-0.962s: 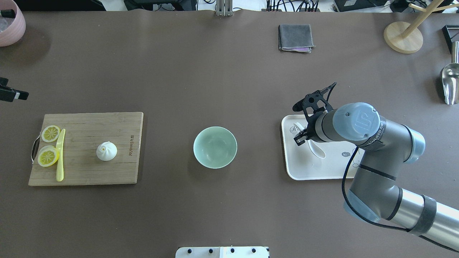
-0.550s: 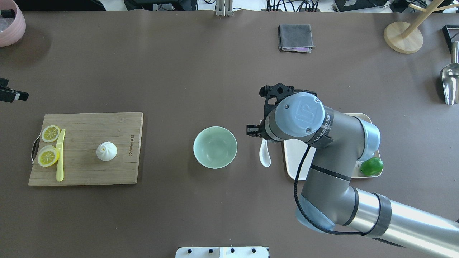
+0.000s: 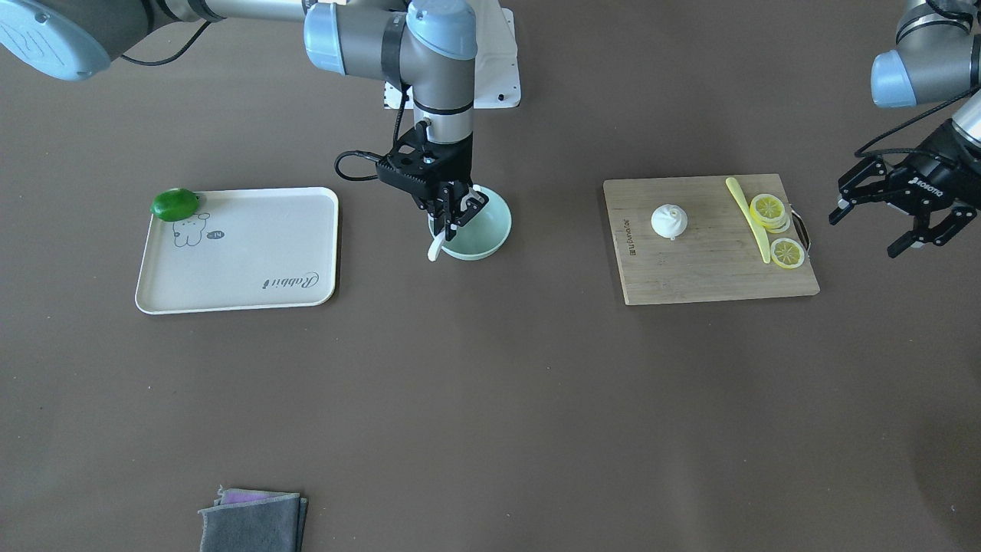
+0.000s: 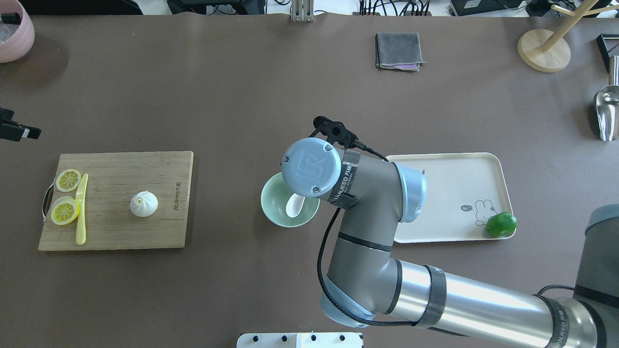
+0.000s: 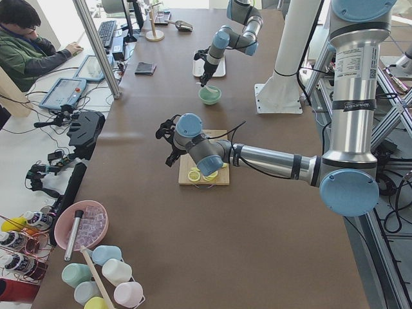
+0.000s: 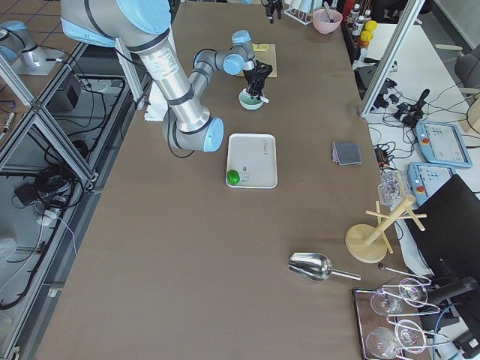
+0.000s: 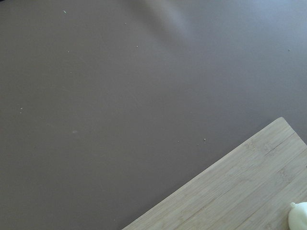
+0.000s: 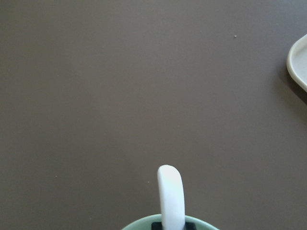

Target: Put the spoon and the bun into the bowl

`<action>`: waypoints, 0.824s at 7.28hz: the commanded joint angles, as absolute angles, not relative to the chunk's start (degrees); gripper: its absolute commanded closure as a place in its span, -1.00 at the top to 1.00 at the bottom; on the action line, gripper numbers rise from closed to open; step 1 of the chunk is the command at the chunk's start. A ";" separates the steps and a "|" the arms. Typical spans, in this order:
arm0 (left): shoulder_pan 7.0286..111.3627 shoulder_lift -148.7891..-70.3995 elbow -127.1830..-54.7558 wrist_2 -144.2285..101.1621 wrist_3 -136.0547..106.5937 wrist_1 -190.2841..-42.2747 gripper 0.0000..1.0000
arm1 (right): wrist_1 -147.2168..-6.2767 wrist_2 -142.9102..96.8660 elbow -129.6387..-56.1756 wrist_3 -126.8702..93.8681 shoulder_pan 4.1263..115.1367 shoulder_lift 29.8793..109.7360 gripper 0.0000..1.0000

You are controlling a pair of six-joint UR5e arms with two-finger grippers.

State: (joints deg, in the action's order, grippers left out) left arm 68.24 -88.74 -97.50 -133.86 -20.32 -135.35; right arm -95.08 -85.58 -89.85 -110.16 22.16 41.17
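Note:
My right gripper (image 3: 452,222) is shut on the white spoon (image 4: 293,205) and holds it over the mint-green bowl (image 4: 271,203). The scoop hangs inside the bowl and the handle (image 3: 435,249) juts out past the rim. In the right wrist view the handle (image 8: 170,191) rises between my fingers. In the overhead view my wrist hides the gripper. The white pleated bun (image 4: 144,203) sits on the wooden cutting board (image 4: 145,232) at the left. My left gripper (image 3: 864,234) is open and empty, hovering beyond the board's outer end.
Two lemon slices (image 4: 66,195) and a yellow-green knife (image 4: 81,210) lie on the board's left end. A cream tray (image 4: 449,169) with a lime (image 4: 501,224) lies right of the bowl. A grey cloth (image 4: 399,50), wooden stand (image 4: 544,48) and metal scoop (image 4: 607,108) are farther off.
My right arm has carried the spoon leftward from the tray, across the table, to over the bowl. The lime on the tray is uncovered. The left arm has stayed put.

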 commanded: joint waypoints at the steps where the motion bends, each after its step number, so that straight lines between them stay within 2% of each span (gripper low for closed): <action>1: 67.85 -88.77 -97.03 -133.86 -20.30 -135.35 0.99 | -100.34 -82.54 -86.75 -114.60 20.75 36.75 -1.00; 2: 67.85 -89.20 -96.42 -133.86 -20.30 -135.35 0.99 | -100.63 -82.36 -86.84 -114.09 20.66 36.83 -0.32; 3: 67.85 -89.99 -95.72 -133.86 -20.30 -135.35 0.99 | -101.33 -78.96 -86.92 -113.56 20.65 36.91 0.99; 5: 67.59 -90.35 -96.32 -133.95 -22.74 -135.35 0.99 | -104.05 -78.13 -91.55 -106.66 21.61 37.35 1.00; 6: 65.93 -92.96 -96.59 -133.86 -30.16 -135.35 0.99 | -104.15 -78.57 -95.24 -102.09 23.19 39.01 1.00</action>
